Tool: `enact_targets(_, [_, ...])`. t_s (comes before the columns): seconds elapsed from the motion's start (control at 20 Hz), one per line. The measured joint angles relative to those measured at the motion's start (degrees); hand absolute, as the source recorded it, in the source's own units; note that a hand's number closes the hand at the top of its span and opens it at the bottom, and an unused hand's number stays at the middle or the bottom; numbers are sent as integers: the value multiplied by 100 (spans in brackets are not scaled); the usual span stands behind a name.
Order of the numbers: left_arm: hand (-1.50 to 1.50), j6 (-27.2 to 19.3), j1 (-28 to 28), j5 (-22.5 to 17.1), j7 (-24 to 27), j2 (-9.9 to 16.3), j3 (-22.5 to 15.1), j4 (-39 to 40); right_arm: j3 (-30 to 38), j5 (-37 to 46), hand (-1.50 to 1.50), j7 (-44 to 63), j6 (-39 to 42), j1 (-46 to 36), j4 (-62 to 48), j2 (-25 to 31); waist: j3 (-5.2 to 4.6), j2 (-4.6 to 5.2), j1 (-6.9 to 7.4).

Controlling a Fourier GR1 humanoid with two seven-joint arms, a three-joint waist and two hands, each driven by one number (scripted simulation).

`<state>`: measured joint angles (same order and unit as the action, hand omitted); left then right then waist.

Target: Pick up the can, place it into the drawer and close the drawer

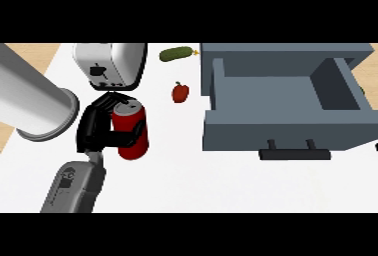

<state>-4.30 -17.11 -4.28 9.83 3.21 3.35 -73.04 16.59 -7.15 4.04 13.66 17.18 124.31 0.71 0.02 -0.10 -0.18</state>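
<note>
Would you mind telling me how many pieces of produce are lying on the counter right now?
2. A green cucumber lies at the back, between the toaster and the open drawer. A red pepper lies nearer, between the can and the drawer. Others could be hidden.

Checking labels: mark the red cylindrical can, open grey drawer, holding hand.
red cylindrical can (pixel 133 131): head view, its side wall.
open grey drawer (pixel 266 136): head view, front panel.
left hand (pixel 94 125): head view, black palm beside can.

Your glossy black plastic-looking left hand (pixel 100 131) wraps a shiny red metal can (pixel 131 131). Just beyond it stands a white toaster (pixel 109 62); well to its right, a matt grey-blue open drawer (pixel 284 131), smooth-walled.
</note>
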Motion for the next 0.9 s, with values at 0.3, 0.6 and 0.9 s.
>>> enact_targets(0.3, [150, -383, -492, 272, -832, -179, -427, -624, -55, 49, -150, 88, -66, 29, 136, -38, 0, 1, -12])
enact_targets(0.6, [150, -943, -1346, 383, -1675, -281, -908, -730, -148, 49, -150, 71, -132, 196, 283, -21, 0, 3, -39])
enact_targets(0.9, [150, -1330, -2432, 423, -1998, -311, -1094, -202, -46, -39, -150, 166, -132, 180, 345, -7, 0, 12, -64])
